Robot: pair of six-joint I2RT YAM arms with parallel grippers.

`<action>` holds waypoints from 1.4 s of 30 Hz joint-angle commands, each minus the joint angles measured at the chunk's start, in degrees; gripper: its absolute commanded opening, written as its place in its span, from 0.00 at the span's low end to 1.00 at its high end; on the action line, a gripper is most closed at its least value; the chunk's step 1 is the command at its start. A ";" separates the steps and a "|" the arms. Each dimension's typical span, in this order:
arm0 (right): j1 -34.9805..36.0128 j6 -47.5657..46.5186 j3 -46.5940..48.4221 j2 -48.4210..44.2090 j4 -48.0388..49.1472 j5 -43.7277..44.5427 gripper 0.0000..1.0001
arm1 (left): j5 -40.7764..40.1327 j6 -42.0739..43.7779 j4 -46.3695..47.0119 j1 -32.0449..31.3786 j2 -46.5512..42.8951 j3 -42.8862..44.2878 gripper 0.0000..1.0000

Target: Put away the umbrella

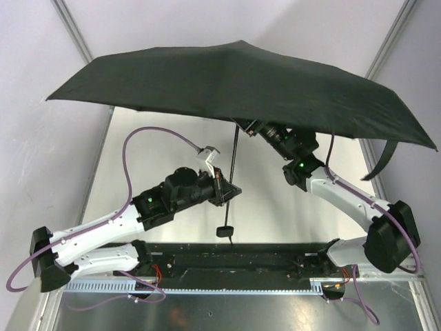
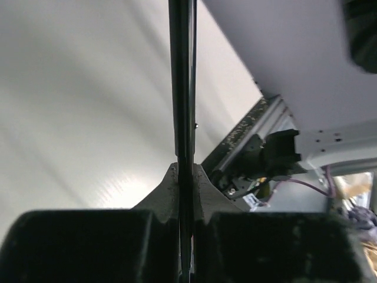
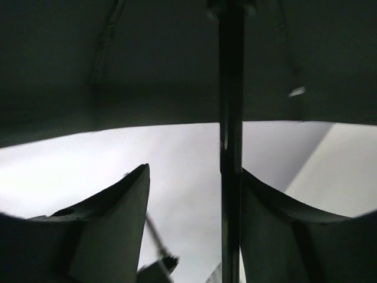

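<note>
One black folding umbrella of matte cloth (image 1: pixel 241 83) is seen, opened wide and held upright above the pale tabletop (image 1: pixel 275 214). Its thin dark metal shaft (image 1: pixel 235 155) is pointed straight down from the middle of the cloth top, and one small black round handle (image 1: pixel 225 231) is seen at the bottom end. The shaft is clamped low down, a little above the handle, by the left gripper (image 1: pixel 231 192). In the left wrist view that gripper (image 2: pixel 184 171) is seen pressed together on the shaft (image 2: pixel 181 88). The right gripper (image 1: pixel 256 128) is placed high up, just under the cloth top. In the right wrist view this gripper (image 3: pixel 194 171) is seen spread apart, and the shaft (image 3: pixel 231 118) is laid against one finger (image 3: pixel 265 206), with a gap left to the other. One black strap (image 1: pixel 382 160) is hung from the right edge of the cloth. Two arms and two grippers are counted.
</note>
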 commanded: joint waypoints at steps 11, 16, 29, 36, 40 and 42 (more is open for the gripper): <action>0.77 -20.24 16.28 -0.16 -25.52 23.11 0.69 | -22.51 4.18 -5.12 -7.80 0.57 8.43 0.00; -2.27 -13.48 16.57 0.19 -24.78 23.83 0.70 | -22.65 3.63 -5.39 -8.08 1.06 8.37 0.00; -8.71 -0.76 18.67 2.39 -26.20 23.18 0.62 | -21.77 2.65 -5.61 -8.86 2.39 8.48 0.00; -7.54 -6.79 25.78 4.99 -37.22 30.68 0.48 | -23.56 2.96 -6.46 -9.92 2.74 9.40 0.00; -6.26 -9.79 30.32 7.71 -43.45 35.70 0.46 | -24.18 3.09 -6.91 -10.37 3.38 9.94 0.00; -6.02 -9.90 32.50 9.01 -46.22 37.72 0.47 | -24.47 3.13 -7.09 -10.64 3.61 10.09 0.00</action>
